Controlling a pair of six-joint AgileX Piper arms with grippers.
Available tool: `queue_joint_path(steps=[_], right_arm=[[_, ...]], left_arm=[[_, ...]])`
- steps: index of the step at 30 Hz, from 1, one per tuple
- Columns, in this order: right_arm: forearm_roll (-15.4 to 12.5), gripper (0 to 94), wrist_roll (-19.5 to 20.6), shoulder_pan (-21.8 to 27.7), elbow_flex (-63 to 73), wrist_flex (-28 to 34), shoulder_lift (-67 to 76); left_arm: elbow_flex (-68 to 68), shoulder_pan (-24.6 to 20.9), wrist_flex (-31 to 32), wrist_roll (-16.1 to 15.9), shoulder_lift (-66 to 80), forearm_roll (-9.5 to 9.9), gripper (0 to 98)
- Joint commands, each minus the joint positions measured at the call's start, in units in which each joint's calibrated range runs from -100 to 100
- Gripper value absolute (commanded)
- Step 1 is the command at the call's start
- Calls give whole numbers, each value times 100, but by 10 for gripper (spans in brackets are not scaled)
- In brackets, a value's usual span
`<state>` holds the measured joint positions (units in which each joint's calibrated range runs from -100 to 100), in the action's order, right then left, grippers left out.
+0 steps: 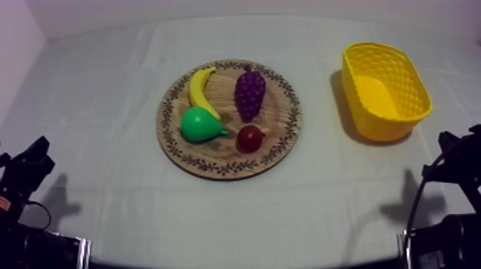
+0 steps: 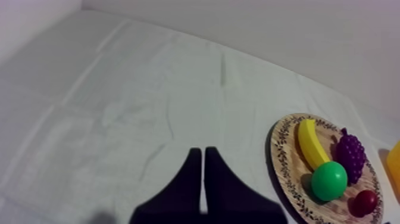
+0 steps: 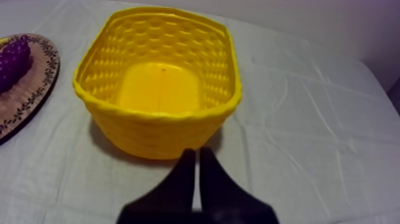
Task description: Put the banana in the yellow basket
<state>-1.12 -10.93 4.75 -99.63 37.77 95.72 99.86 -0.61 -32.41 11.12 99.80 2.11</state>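
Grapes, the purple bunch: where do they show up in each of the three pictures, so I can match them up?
Top view: the bunch of grapes lies on the wooden board, right of the banana.
Left wrist view: the grapes lie on the board, beside the banana and the pear.
Right wrist view: the grapes lie on the board, beside the yellow basket.
Shared landmark: the board's patterned rim.

This looks like a robot test room, not a home. The bench (image 1: pixel 107 107) is covered all over with a plain grey-white cloth, and a bare pale wall (image 2: pixel 268 30) stands right behind it. A black robot left arm (image 1: pixel 25 179) and right arm (image 1: pixel 454 172) sit at the near edge. The wooden board (image 1: pixel 215 170) holds toy fruit (image 1: pixel 198 124), not real food, and a yellow basket (image 1: pixel 422 93) stands near it.
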Motion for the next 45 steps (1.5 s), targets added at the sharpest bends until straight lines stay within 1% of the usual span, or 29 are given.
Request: queue_joint_path(steps=[1,21,22,24,26,27,29,32,34,37,39,42,45], right_arm=[[-3,6,1,0,-4,-11,3],[-3,6,17,0,-4,-11,3],[-3,6,103,-2,-4,-11,3],[-3,6,428,-28,-4,9,-7],[4,6,666,-104,-1,54,-95],[7,6,757,-142,8,1,-203],[-23,5,784,-196,190,-160,-608],[-160,5,714,-213,1050,-350,-1640],[-365,5,619,-115,2060,-190,-2471],[-704,6,464,79,3935,563,-3670],[-842,15,457,99,5103,1087,-4354],[-846,26,634,-58,6538,1649,-5202],[-634,33,992,-384,7599,1970,-5864]], left_arm=[[3,0,0,-1,3,2,1],[3,0,0,-1,3,2,1],[3,0,0,-1,3,2,1],[3,0,0,-1,3,2,1],[3,0,0,1,3,2,1],[3,0,0,2,3,2,1],[3,0,0,0,3,2,1],[3,0,0,2,3,2,1],[3,0,0,1,3,2,1],[3,0,0,2,3,2,1],[3,0,0,1,3,2,1],[3,0,0,0,3,2,1],[3,0,0,-1,3,2,1]])
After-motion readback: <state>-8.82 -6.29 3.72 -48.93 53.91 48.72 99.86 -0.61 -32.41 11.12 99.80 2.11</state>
